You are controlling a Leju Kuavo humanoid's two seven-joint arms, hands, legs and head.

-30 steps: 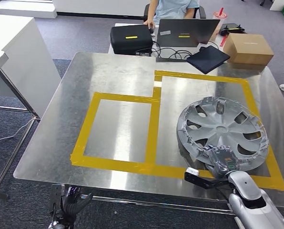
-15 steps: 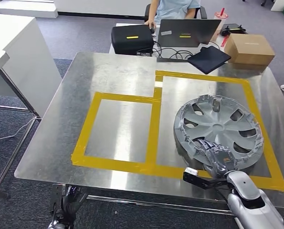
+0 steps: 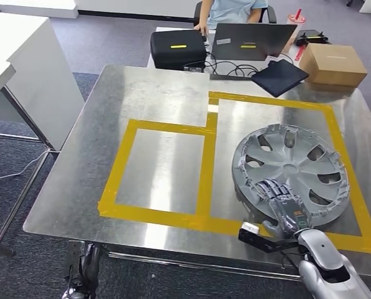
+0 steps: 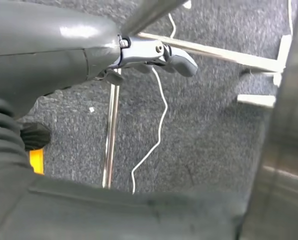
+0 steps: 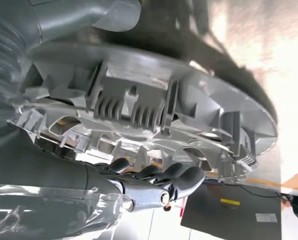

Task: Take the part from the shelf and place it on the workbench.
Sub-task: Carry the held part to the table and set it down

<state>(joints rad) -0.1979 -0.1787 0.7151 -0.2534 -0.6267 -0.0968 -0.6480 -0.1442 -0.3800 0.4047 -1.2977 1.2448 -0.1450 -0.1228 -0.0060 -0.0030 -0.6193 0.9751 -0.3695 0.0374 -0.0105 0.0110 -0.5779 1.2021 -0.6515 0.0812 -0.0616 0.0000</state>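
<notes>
- Tabletop (image 3: 160,99) of bare shiny sheet metal carries 2 rectangles outlined in yellow tape (image 3: 207,168), a smaller one on the left and a larger one on the right.
- Grey plastic wheel cover with spoke-shaped openings (image 3: 294,163) sits inside the larger right rectangle, toward its near side, ribbed inner face up.
- Right robot hand (image 3: 282,202) is open at the near rim of the wheel cover, dark fingers (image 3: 268,187) over the top of the rim; the right wrist view shows the thumb (image 5: 113,15) on 1 face and the fingers (image 5: 177,177) on the other.
- Whether the wheel cover lies flat on the tabletop or is tipped slightly cannot be told.
- Left robot hand (image 3: 87,268) hangs below the near tabletop edge over grey carpet, holding nothing; the left wrist view shows its fingers (image 4: 166,50) stretched out.
- Beyond the far edge sit a black hard case (image 3: 178,48), an open laptop (image 3: 249,42), a dark flat pad (image 3: 281,76) and a brown cardboard box (image 3: 333,65), with a seated person (image 3: 230,9) behind them.
</notes>
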